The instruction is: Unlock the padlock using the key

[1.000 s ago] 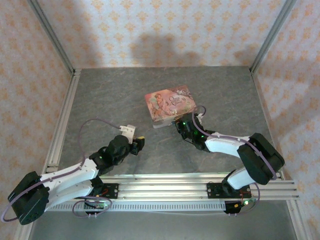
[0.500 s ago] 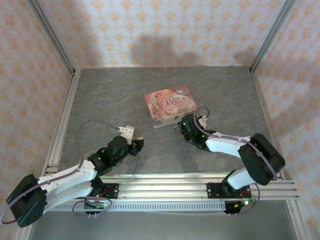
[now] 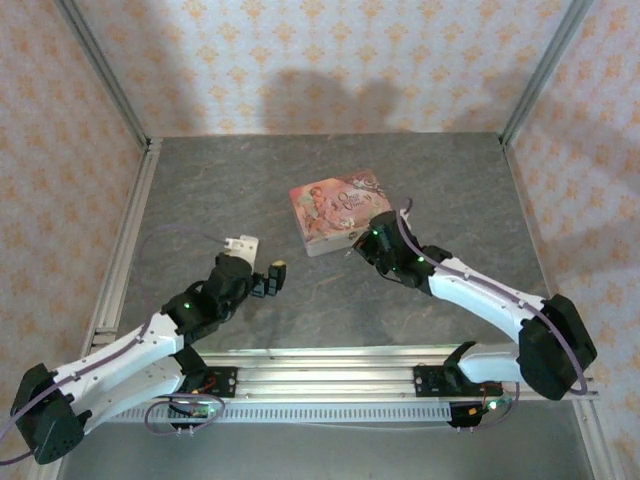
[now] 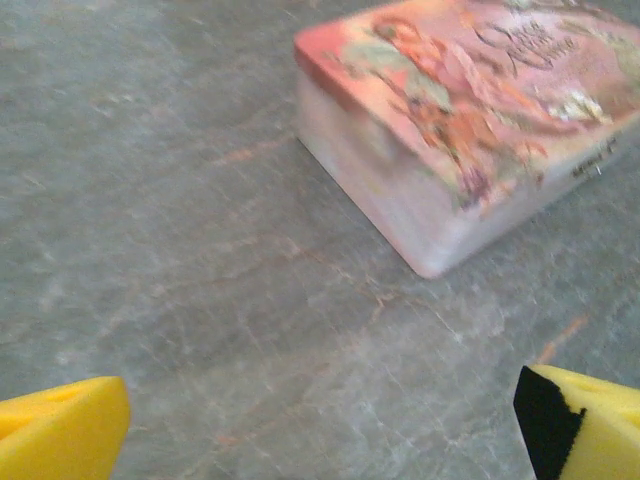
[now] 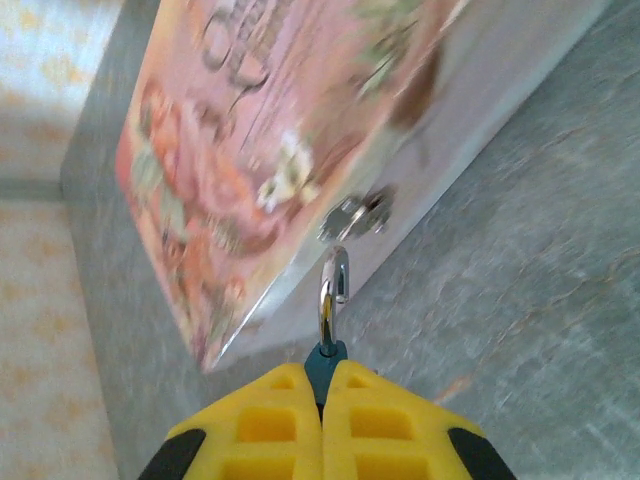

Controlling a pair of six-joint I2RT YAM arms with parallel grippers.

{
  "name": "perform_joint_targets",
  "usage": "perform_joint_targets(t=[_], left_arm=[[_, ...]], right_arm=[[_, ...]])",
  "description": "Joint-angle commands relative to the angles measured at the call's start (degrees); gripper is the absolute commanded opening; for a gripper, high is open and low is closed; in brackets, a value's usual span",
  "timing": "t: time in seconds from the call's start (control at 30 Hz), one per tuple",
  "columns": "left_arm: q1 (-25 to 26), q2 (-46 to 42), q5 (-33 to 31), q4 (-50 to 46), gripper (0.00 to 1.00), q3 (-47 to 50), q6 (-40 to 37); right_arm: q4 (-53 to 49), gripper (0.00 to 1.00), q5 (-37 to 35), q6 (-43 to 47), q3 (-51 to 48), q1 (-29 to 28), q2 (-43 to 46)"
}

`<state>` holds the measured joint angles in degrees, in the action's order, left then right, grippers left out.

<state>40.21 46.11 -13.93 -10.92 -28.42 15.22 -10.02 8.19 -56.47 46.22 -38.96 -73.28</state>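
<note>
Top view: right tool [image 3: 356, 243] at the lower edge of the centre pink box [image 3: 338, 210]. Left wrist: left tool [image 4: 320, 425] wide open, empty, frame bottom. Right wrist: right tool pinched shut on padlock [image 5: 327, 352], lower centre, shackle by the latch [image 5: 355, 215].

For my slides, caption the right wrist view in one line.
Right gripper shut on the padlock, shackle aimed at clasp of the pink tin.

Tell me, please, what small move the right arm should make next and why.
Probably ease the right gripper back from the pink box: it is shut on the padlock, whose shackle reaches the box's latch; whether hooked through, I cannot tell.
</note>
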Motion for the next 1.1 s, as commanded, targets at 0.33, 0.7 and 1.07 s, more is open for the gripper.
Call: perform_joint_targets(t=[0.33,0.7,1.07], left_arm=[[-4.43,-0.87,-5.24,-22.81,1.0,-9.66,8.5],[-4.6,-6.47,-4.06,-26.48,1.0,-4.91,14.24],[-6.97,-4.89,-5.61,-28.32,1.0,-8.94,8.32]], right_arm=[[10.25,0.0,19.86,8.31,10.23,-16.12,-23.16],[5.25,0.12,17.77,12.15,10.84,-17.65,-27.45],[-16.59,0.73,-4.02,21.71,8.84,-16.02,-4.33]])
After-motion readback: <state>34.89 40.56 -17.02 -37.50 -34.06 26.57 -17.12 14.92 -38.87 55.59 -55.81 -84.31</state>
